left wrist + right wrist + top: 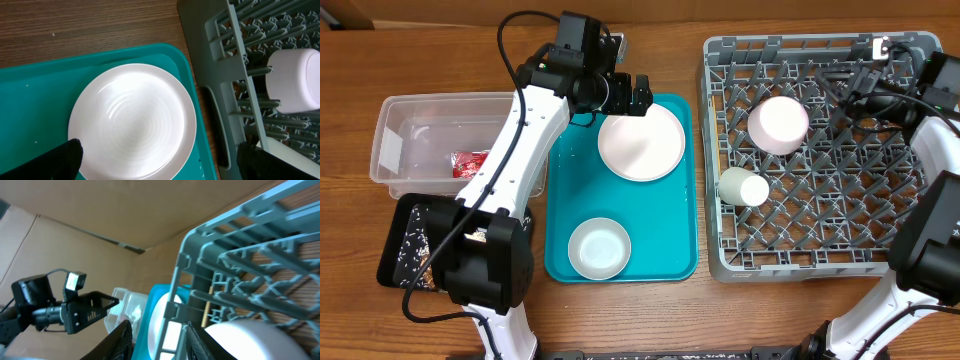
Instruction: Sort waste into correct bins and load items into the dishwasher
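The round white plate (pixel 641 142) lies at the far end of a teal tray (pixel 560 200), with the white bowl (pixel 599 248) nearer the front. My left gripper (pixel 638 92) hangs wide open over the plate's far rim. In the left wrist view its fingertips (pixel 67 160) straddle the plate (pixel 132 122) with nothing held. The grey dishwasher rack (pixel 800 43) holds a pinkish-white cup (pixel 779 124) and a small white cup (pixel 744 187) on its side. My right gripper (pixel 855 85) is over the rack's far right. Its jaws (pixel 159 330) stand apart and empty.
A clear tub (pixel 395 125) at the left holds the red wrapper (pixel 470 162). A black tray (pixel 398 250) in front of it holds scattered rice. The left arm's base partly covers both. The rack wall (pixel 220 100) stands close beside the teal tray.
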Available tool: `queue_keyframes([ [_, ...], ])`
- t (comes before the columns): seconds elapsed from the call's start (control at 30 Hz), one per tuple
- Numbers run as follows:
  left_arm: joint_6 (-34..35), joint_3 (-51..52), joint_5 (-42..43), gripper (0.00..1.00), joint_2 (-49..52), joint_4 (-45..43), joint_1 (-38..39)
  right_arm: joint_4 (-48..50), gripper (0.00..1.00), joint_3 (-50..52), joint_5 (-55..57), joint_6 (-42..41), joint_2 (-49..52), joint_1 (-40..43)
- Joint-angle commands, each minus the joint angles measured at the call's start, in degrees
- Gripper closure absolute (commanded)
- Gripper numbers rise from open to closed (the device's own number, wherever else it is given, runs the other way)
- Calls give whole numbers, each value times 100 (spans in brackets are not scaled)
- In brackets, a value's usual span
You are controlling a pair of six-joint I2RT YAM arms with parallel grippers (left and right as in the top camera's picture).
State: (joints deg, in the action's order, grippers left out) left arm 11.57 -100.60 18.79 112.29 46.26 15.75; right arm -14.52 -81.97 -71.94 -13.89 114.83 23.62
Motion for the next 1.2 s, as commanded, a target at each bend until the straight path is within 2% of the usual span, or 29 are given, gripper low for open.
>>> queue_keyframes([
  [0.0, -129, -157, -39, 0, -105, -2, 39, -37, 62, -92, 57, 13, 22, 188],
  [0.33, -129, -157, -39, 0, -105, -2, 39, -796, 62, -92, 658, 35, 20, 122],
  [0.63, -129, -157, -39, 0, -105, -2, 39, -883, 62, -98, 1078, 63, -380, -702],
  [0.73, -129, -157, -37, 0, -105, -2, 39, -1189, 62, -98, 1720, 341, -802, -1086],
  [0.97, -129, -157, -37, 0, -105, -2, 39, -2575, 56, -98, 4207, 837, -1587, -2334],
  [1.17, -125, -157, -33, 0, -105, -2, 35, -3265, 55, -92, 4760, 835, -1613, -3617],
])
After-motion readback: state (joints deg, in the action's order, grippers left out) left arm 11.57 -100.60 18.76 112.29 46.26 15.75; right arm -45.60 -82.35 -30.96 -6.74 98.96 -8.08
